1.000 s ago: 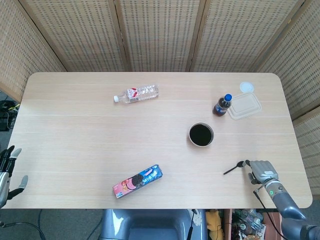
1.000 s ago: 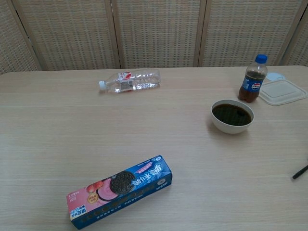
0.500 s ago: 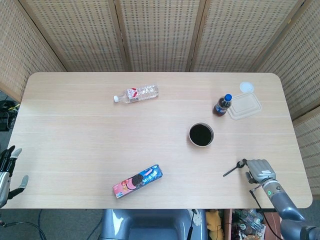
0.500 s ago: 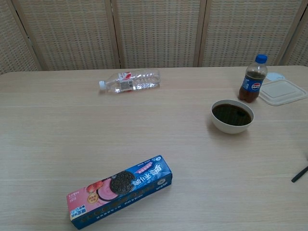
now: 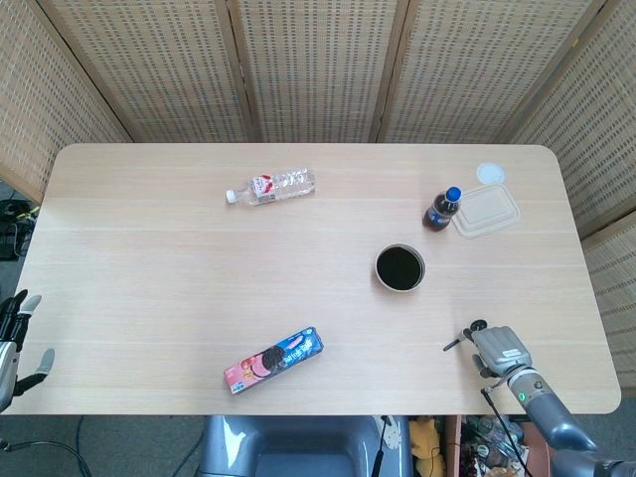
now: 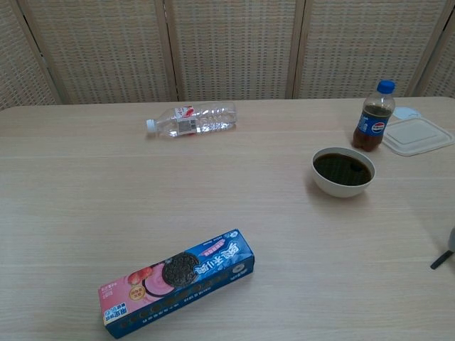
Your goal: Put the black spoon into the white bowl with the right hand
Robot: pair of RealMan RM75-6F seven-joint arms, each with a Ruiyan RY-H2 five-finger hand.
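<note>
Background: woven screens stand behind a pale wooden table (image 5: 149, 248).
Right hand: right hand (image 5: 496, 350) is at the near right edge of the table, its fingers closed around the black spoon (image 5: 460, 339).
Black spoon: its handle sticks out to the left, low over the wood.
White bowl (image 5: 399, 268): filled with dark liquid, apart from the spoon, further from the robot.
Left hand: left hand (image 5: 14, 338) is at the table's left edge, fingers apart, holding nothing.
Other things: cola bottle (image 5: 441, 209), lidded container (image 5: 486, 211), water bottle (image 5: 270, 186) lying flat, cookie box (image 5: 273, 360).

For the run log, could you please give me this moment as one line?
right robot hand: holds black spoon | white bowl: dark liquid, no spoon | left robot hand: open, over table edge
</note>
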